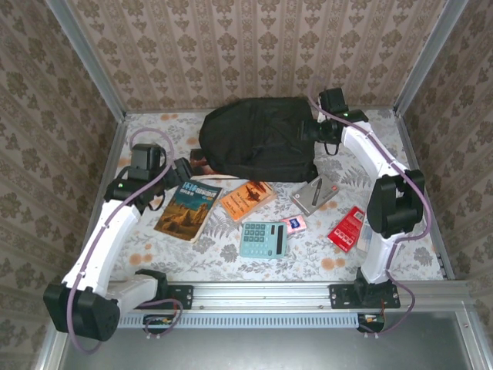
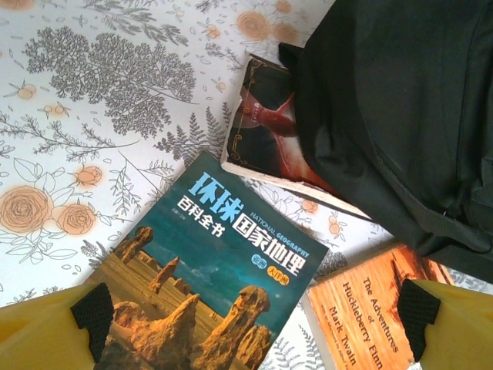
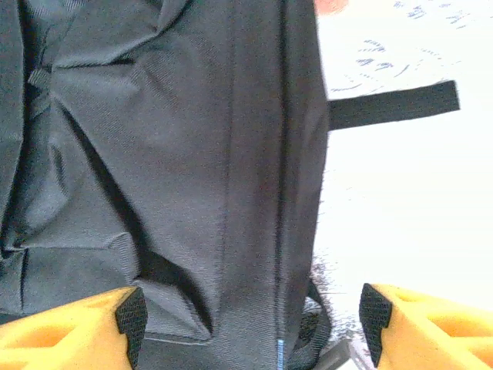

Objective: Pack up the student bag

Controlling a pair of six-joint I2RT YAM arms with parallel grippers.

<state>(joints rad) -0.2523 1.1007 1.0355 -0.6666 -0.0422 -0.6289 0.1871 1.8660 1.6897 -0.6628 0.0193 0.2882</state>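
Note:
The student bag (image 1: 258, 139) is a large black backpack lying at the far middle of the flowered table. My right gripper (image 1: 320, 123) hovers at the bag's right end. Its jaws (image 3: 253, 314) stand open over the bag's dark fabric (image 3: 192, 154) and a seam, gripping nothing, and a black strap (image 3: 393, 104) runs off to the right. By the bag's left lower edge, my left gripper (image 1: 185, 171) is open (image 2: 256, 314) above a blue geography book (image 2: 208, 270). The bag's corner (image 2: 400, 116) lies on a dark book (image 2: 266, 131).
An orange Huckleberry Finn book (image 1: 248, 199) lies right of the blue book (image 1: 189, 210). Nearer me are a teal calculator (image 1: 263, 239), a small pink card (image 1: 293, 223), a grey case (image 1: 316, 194) and a red booklet (image 1: 347, 228). A metal rail (image 1: 262, 293) runs along the near edge.

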